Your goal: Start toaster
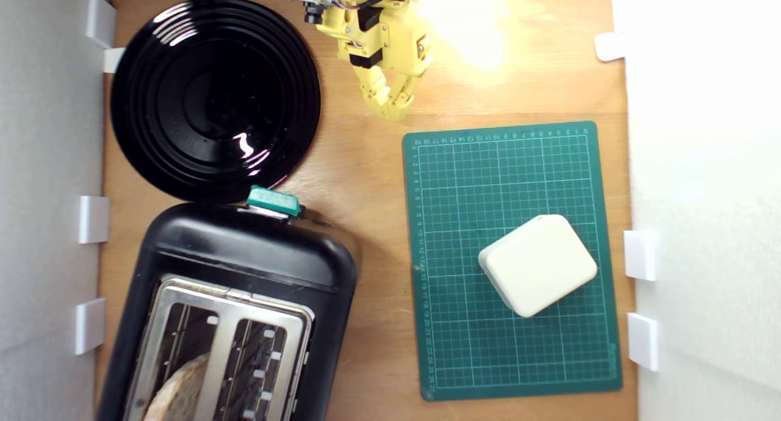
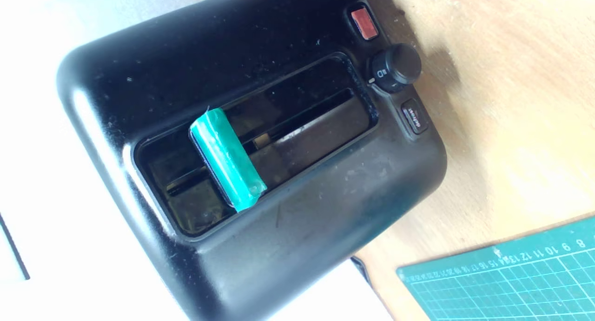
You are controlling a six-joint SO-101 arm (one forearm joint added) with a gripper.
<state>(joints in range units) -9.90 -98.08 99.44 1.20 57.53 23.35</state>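
From my console, bare wooden table (image 1: 366, 183) lies open between the black plate (image 1: 215, 97) and the green cutting mat (image 1: 509, 259), a clear lane toward the toaster (image 1: 244, 268). The plate's rim crowds the green lever (image 1: 273, 200); a white block (image 1: 537, 263) occupies the mat.

- Your exterior view: bright, hot glare patch on the table (image 1: 482, 36) near the top; its right side washes out white.
- Plate (image 1: 213, 97) shows sharp reflections.
- Wrist view: overexposed white beside the toaster (image 2: 260, 139); slightly soft focus.
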